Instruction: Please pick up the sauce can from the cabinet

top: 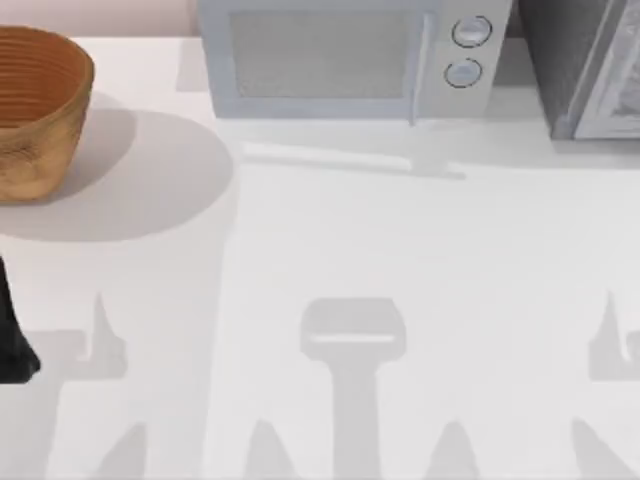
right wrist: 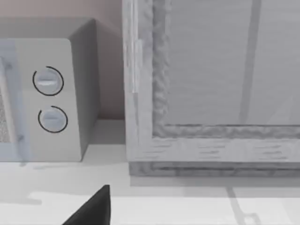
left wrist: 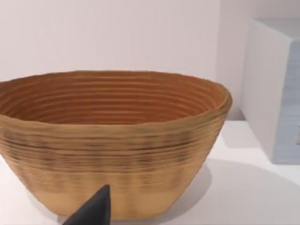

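The sauce can is out of view. The cabinet stands at the table's back right corner, dark grey and speckled, with a paler framed panel. The right wrist view faces that panel from close by, and it looks closed. A dark tip of my right gripper pokes in at the edge of that view, short of the cabinet. My left arm is a dark shape at the table's left edge. A dark tip of the left gripper points at the woven basket.
A woven brown basket sits at the back left. A light grey microwave with two round knobs stands at the back middle, just left of the cabinet. The white table stretches in front of them.
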You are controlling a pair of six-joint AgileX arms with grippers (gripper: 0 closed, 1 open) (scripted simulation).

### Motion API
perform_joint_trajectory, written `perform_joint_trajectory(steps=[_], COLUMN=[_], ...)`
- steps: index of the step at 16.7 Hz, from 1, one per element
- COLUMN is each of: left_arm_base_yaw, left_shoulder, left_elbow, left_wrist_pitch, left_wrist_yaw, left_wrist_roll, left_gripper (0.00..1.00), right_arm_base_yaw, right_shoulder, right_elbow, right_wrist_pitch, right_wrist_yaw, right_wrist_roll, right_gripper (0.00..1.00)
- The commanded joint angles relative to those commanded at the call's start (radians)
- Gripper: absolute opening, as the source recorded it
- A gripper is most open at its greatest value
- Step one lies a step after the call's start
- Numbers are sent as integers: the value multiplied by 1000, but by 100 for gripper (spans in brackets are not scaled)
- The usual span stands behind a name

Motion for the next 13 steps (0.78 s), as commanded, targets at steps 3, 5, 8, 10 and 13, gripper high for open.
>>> perform_joint_trajectory(steps=[3, 5, 8, 10, 13], left_arm_base_yaw=[0, 0, 0, 0, 0], left_shoulder=[0, 0, 0, 0, 0], left_elbow=[0, 0, 0, 0, 0], left_wrist_pitch=[0, 0, 0, 0, 0], left_wrist_yaw=[0, 0, 0, 0, 0], left_wrist_roll=[0, 0, 0, 0, 0], left_gripper=[100, 100, 100, 100, 100], right_arm_base_yaw=[3, 13, 38, 57, 88], right_shoulder=[10, 59, 198, 324, 541], right_elbow=[11, 64, 224, 379, 661], right_wrist_pitch=[-2, -15, -57, -98, -173], right_wrist_yaw=[1, 5, 22, 38, 68], right_wrist_roll=[0, 1, 2, 3, 4], right_gripper=[100, 100, 100, 100, 100])
